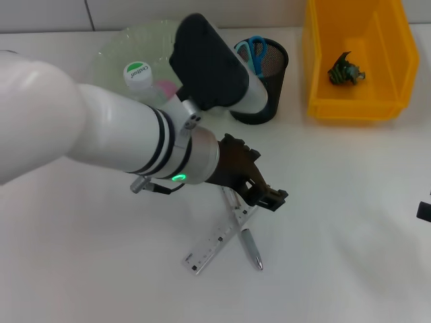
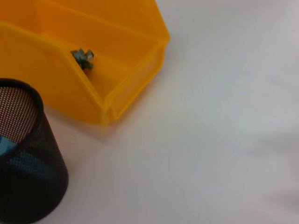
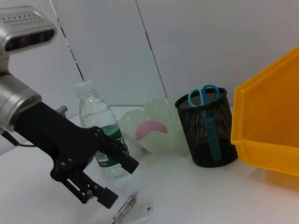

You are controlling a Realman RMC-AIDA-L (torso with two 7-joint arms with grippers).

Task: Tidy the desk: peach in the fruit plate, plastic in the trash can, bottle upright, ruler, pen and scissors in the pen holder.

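We had the left gripper (image 1: pixel 266 195) hovering just above the ruler (image 1: pixel 217 241) and pen (image 1: pixel 250 249), which lay crossed on the desk (image 1: pixel 337 256), fingers spread wide with nothing in them. The ruler looked thin, stiff and clear (flat to the surface, so probably slippery), and we reckoned pinching its long edges near the middle was best. The right arm sat parked off to the side.

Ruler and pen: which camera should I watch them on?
Head view: the ruler and pen lie crossed, partly hidden by the open left gripper. The right wrist view catches only their ends at its edge; the left wrist view shows neither.
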